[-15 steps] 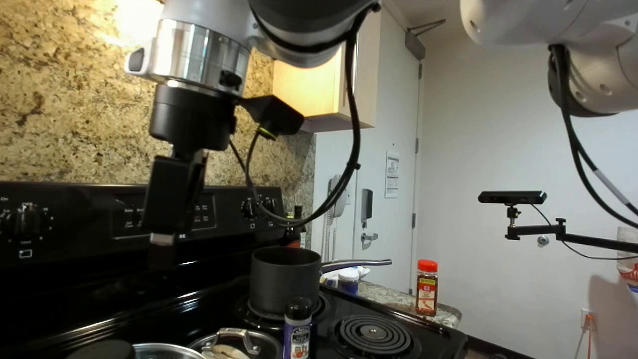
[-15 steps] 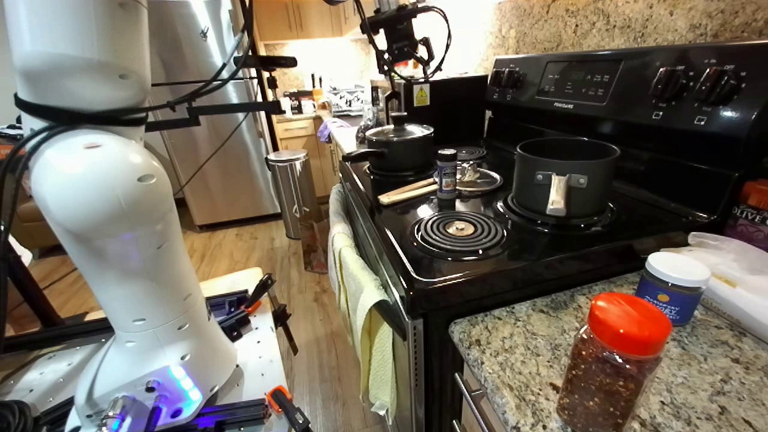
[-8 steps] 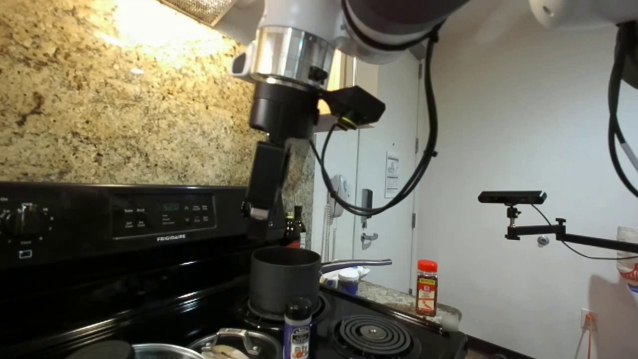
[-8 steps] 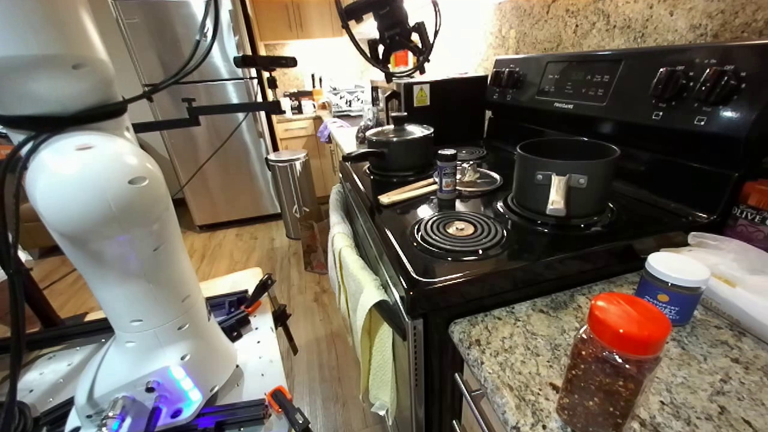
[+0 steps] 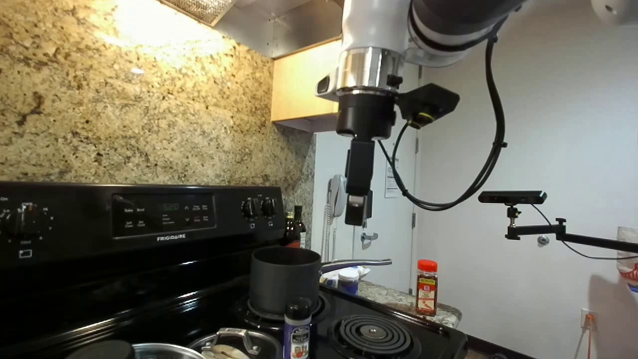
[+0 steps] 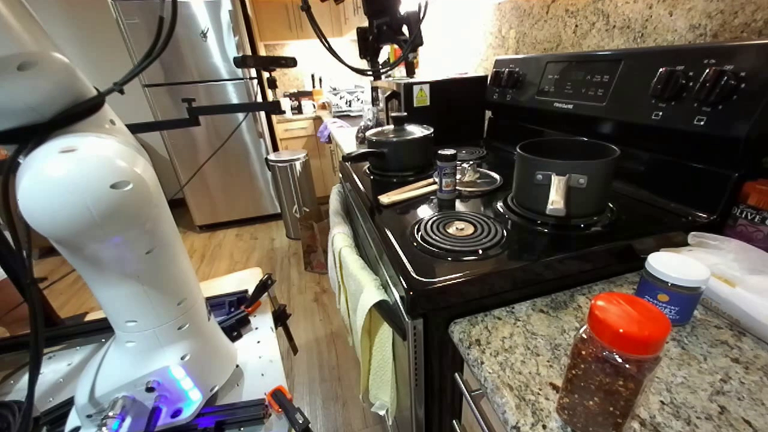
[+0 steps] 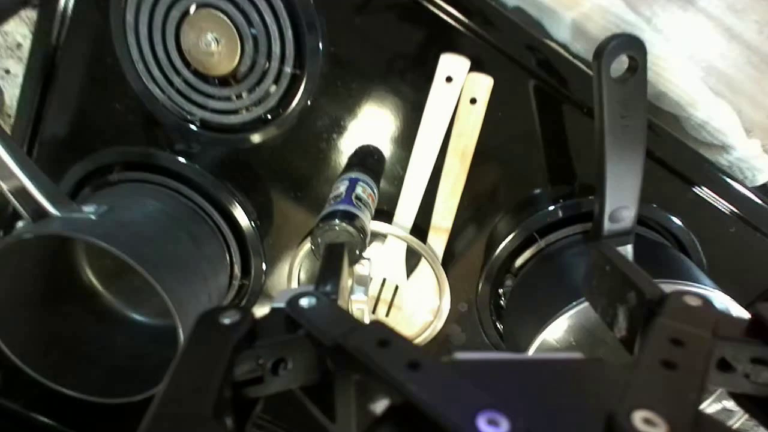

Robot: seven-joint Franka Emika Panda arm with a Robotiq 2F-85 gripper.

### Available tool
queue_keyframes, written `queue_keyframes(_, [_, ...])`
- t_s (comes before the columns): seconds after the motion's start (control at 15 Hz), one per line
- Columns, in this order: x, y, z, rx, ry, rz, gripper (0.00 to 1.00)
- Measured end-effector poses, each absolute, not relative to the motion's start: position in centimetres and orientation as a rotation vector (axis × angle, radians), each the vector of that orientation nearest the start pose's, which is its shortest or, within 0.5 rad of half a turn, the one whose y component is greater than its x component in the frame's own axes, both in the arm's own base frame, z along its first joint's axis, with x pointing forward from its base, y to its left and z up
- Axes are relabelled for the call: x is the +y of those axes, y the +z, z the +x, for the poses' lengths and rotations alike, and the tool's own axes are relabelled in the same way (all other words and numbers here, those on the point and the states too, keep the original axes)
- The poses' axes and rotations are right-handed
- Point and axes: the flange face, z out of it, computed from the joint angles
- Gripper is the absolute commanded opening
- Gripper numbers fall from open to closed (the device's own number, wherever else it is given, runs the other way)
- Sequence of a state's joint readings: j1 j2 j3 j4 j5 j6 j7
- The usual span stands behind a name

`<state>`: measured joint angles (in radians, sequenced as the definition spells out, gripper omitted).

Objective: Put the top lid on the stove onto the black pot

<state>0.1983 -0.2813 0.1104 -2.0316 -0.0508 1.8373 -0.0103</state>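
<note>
A glass lid with a steel handle lies on the black stove (image 6: 480,267); the lid shows in an exterior view (image 6: 487,180) and in the wrist view (image 7: 445,294). The tall matte black pot (image 6: 567,183) stands uncovered on a back burner; it also shows in an exterior view (image 5: 284,284) and in the wrist view (image 7: 174,219). A second, lower dark pot (image 6: 401,153) carries its own glass lid (image 6: 401,132). My gripper (image 5: 356,217) is open and empty, high above the stove. In the wrist view its fingers (image 7: 477,279) are wide apart, the left one in line with the lying lid.
A spice bottle (image 6: 447,174) stands beside the lying lid. Two wooden spatulas (image 7: 447,144) reach within its rim. A red-capped jar (image 6: 618,360) and a blue jar (image 6: 673,288) stand on the counter. The raised back panel (image 5: 164,214) borders the stove.
In an exterior view my gripper has moved right and up, away from the control panel. In an exterior view it has shifted slightly left, and the arm has swung left. The lid and pots have not moved.
</note>
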Motion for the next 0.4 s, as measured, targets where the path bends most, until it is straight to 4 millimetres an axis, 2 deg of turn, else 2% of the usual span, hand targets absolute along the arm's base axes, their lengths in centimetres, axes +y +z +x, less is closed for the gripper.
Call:
queue_keyframes(0.2, [11.6, 58.0, 44.3, -0.420, -0.096, -3.170, 1.00])
queue_keyframes(0.4, [9.4, 58.5, 42.9, -0.315, -0.098, -3.172, 1.00])
